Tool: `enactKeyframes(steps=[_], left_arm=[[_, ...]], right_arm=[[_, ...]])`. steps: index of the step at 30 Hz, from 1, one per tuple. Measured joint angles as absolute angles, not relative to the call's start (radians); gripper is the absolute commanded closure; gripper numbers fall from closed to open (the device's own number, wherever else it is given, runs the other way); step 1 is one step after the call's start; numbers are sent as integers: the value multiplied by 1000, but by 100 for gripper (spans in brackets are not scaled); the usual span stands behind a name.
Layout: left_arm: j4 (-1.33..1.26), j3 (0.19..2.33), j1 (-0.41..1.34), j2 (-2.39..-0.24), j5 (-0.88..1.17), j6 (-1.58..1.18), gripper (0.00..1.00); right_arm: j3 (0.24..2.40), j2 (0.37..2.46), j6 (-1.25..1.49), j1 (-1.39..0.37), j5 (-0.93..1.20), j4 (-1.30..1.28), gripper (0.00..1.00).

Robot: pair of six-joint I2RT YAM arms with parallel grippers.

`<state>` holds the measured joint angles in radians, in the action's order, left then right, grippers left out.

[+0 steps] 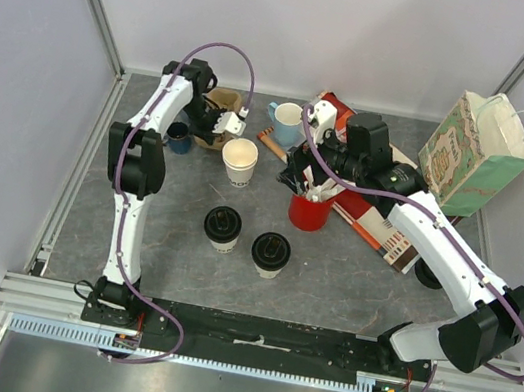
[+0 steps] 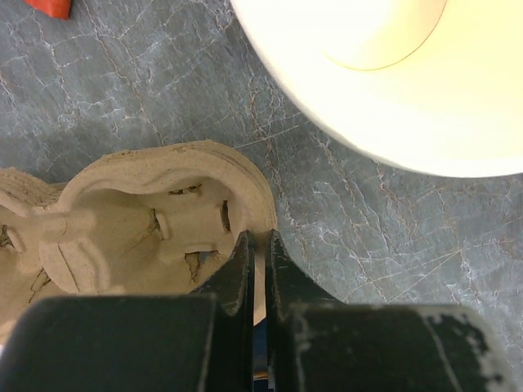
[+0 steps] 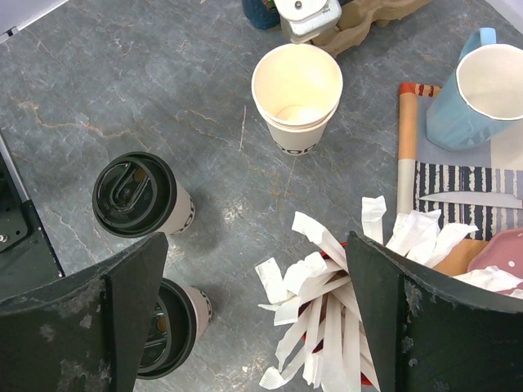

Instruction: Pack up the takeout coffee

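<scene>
Red cup (image 1: 309,212) of paper-wrapped straws (upright), light blue mug (image 1: 285,121) behind it, patterned paper bag (image 1: 472,157) far right.

The table (image 1: 360,274) is grey with pale veins. Near, the left takeout cup (image 1: 222,227) and right takeout cup (image 1: 270,253) are cream-white, black-lidded. Farther, the open cup (image 1: 240,160) is cream, the cup carrier (image 2: 139,220) brown, the mug (image 1: 285,122) light blue, the bag (image 1: 475,152) green-patterned.

one lidded cup (image 1: 222,227) and a second lidded cup (image 1: 270,253) stand before the open cup (image 1: 239,160), and the cardboard tray (image 1: 220,99) lies behind it.
</scene>
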<state>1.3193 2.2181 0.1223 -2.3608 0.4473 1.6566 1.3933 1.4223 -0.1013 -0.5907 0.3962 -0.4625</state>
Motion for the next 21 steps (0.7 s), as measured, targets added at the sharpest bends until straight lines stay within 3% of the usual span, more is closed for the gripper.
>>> enactKeyframes(steps=[13, 21], left_arm=[[1312, 2246, 120, -2361, 515, 1641, 98], [1073, 1991, 126, -2244, 519, 1575, 98]], right_arm=[[1393, 1439, -83, -591, 429, -462, 2], [1393, 1439, -75, -591, 458, -459, 2]])
